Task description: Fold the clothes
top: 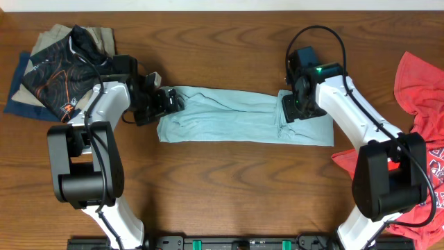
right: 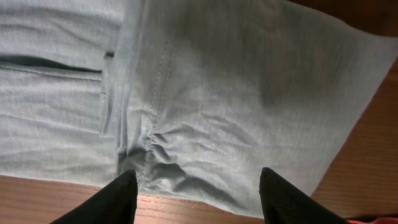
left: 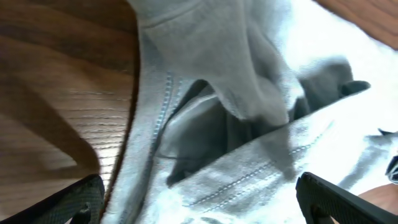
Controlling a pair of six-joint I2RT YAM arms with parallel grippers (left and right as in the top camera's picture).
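Wooden table is carrying your pale blue-grey T-shirt, which is lying across the middle as a long folded strip. Your left gripper is hanging right at its left end, jaws gaping wide and gripping nothing. Your right gripper is sitting over the right end, jaws partly spread with cloth wrinkling between them but not pinched. Red shirts are lying off to the right.

Plain pale blue-grey T-shirt; red T-shirt, white lettering; black garment, orange lines; brown wood-grain table.
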